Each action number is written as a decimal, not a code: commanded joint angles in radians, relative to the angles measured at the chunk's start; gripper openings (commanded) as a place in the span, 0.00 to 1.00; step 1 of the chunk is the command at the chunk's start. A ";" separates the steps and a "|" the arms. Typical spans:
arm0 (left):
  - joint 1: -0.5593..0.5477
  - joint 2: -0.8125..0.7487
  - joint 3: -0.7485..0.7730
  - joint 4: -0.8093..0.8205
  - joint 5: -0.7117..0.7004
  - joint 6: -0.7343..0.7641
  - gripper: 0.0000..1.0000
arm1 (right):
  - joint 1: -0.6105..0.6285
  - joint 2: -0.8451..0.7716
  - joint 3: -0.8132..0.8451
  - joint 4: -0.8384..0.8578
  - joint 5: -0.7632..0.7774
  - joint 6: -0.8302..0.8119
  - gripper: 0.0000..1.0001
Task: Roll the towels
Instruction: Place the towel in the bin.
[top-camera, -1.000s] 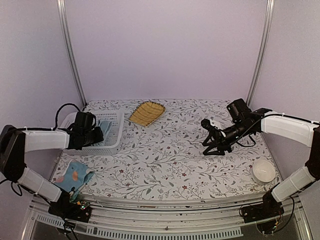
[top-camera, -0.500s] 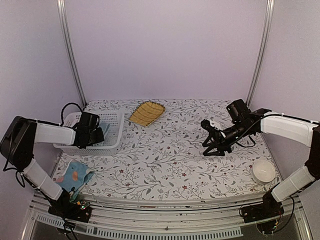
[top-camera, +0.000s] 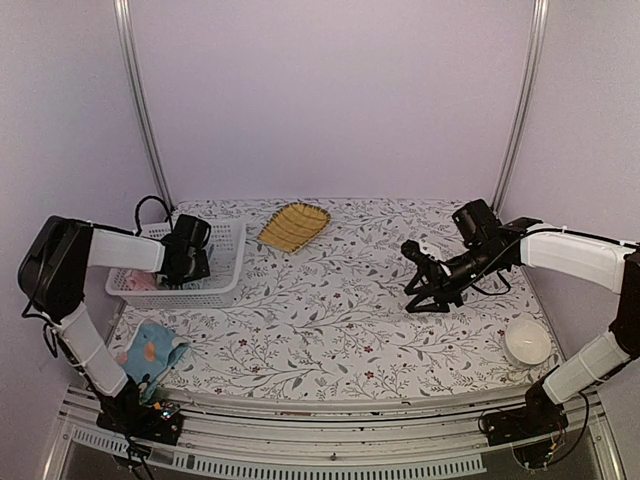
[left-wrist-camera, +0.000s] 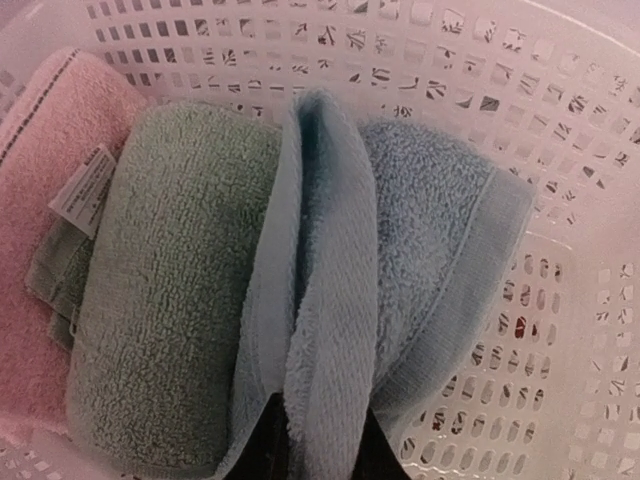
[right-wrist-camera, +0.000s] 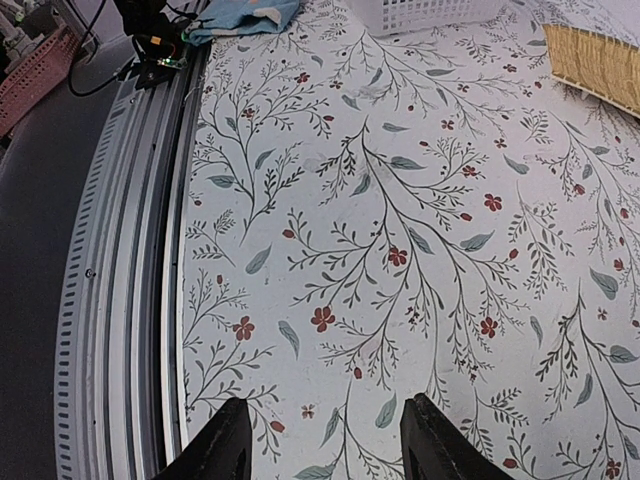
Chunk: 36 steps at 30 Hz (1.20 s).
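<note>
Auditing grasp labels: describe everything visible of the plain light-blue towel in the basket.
The light-blue terry towel is plain looped cloth with a flat woven band along one edge. It lies bunched in the white lattice basket, pressed against a green towel beside it. A raised fold runs down its middle into the left end effector, whose dark fingers pinch it from both sides. Its underside is hidden, and the overhead view barely shows it behind the arm.
</note>
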 joint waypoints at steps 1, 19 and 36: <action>-0.002 0.064 0.042 -0.096 -0.056 -0.028 0.00 | -0.006 0.010 -0.015 -0.005 -0.002 -0.002 0.53; -0.019 0.032 0.072 -0.150 -0.026 -0.016 0.41 | -0.006 0.009 -0.013 -0.010 -0.001 -0.004 0.53; -0.057 -0.048 0.090 -0.174 -0.052 -0.009 0.57 | -0.008 0.015 -0.013 -0.015 -0.003 -0.008 0.53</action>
